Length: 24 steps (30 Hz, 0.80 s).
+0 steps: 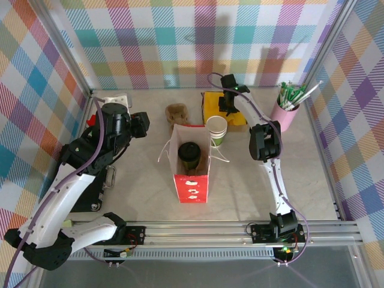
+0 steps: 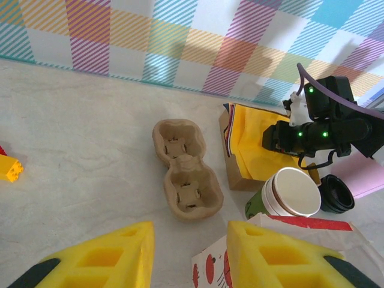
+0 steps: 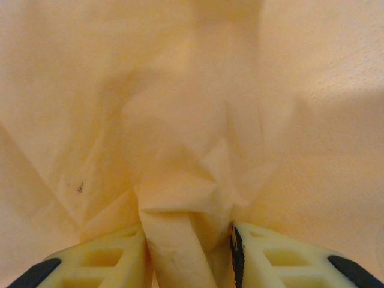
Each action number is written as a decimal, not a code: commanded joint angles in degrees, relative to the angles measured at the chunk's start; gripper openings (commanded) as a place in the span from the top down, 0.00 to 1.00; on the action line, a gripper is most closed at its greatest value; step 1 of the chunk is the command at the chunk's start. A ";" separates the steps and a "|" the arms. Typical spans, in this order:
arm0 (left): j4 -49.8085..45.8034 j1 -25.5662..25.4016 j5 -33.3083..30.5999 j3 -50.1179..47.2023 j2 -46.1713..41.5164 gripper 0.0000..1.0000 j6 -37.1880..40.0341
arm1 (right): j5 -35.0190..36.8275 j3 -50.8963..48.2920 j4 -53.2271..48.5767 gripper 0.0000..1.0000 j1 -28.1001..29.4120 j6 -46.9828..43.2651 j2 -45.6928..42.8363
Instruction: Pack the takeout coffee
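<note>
Your right gripper [image 3: 189, 240] was closing on a fold of yellow napkin [image 3: 180, 150]; your left gripper [image 2: 189, 240] hung jaws apart; the takeout coffee [image 1: 189, 155] stood in the red bag [image 1: 192, 189].

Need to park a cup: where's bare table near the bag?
Free: the table between the red bag and the right arm, and beyond that arm to the wall. Crowded behind the bag: cup carrier, cup stack, napkin box, right gripper.

The takeout coffee [image 1: 189, 155], a dark-topped green paper cup, stands upright inside the open bag [image 1: 192, 187].
</note>
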 commanded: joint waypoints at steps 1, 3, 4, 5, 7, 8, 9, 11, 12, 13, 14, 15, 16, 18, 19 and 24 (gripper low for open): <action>-1.16 -0.30 -1.27 -0.45 -1.02 0.63 0.60 | -0.49 -0.11 1.29 0.64 -0.10 -0.98 -5.04; -1.21 -0.29 -1.18 -0.60 -1.34 0.63 0.52 | -0.51 -0.19 1.38 0.69 -0.09 -1.17 -5.80; -1.25 -0.33 -1.18 -0.74 -1.50 0.63 0.58 | -0.43 -0.15 1.51 0.72 -0.05 -1.32 -6.24; -1.25 -0.33 -1.06 -0.86 -1.63 0.63 0.59 | -0.38 -0.19 1.64 0.74 -0.05 -1.35 -6.74; -1.34 -0.33 -1.08 -0.99 -2.10 0.63 0.55 | -0.50 -0.20 1.89 0.81 -0.11 -1.68 -7.62; -1.34 -0.33 -1.09 -1.09 -2.32 0.63 0.52 | -0.51 -0.19 1.99 0.84 -0.09 -1.75 -8.17; -1.38 -0.29 -1.09 -1.10 -2.48 0.63 0.54 | -0.51 -0.19 2.09 0.87 -0.13 -1.75 -8.67; -1.43 -0.33 -1.18 -1.26 -2.92 0.63 0.52 | -0.46 -0.19 2.25 0.91 -0.17 -1.83 -10.08; -1.51 -0.31 -1.27 -1.27 -3.02 0.63 0.65 | -0.58 -0.04 2.26 0.93 -0.14 -1.98 -10.71; -1.52 -0.31 -1.36 -1.34 -3.14 0.63 0.69 | -0.82 0.30 2.06 0.95 -0.12 -2.07 -11.48; -1.43 -0.29 -1.35 -1.45 -3.18 0.63 0.89 | -1.02 0.79 1.65 0.97 -0.08 -2.09 -12.35; -1.30 -0.30 -1.36 -1.54 -3.13 0.63 0.91 | -1.37 1.22 1.27 0.99 -0.08 -2.01 -13.18; -1.13 -0.33 -1.23 -1.59 -3.15 0.63 1.00 | -2.09 2.02 0.57 0.99 -0.08 -1.84 -14.21; -0.74 -0.29 -0.38 -1.63 -2.66 0.63 1.04 | -4.08 3.76 -1.62 1.00 0.00 -1.16 -16.42; -0.49 -0.32 0.29 -1.58 -2.29 0.63 1.12 | -5.67 4.35 -2.76 1.00 0.06 -0.65 -18.05; 0.55 -0.29 3.78 -2.17 -0.28 0.62 1.09 | -20.31 1.99 -6.96 1.00 0.41 6.97 -29.26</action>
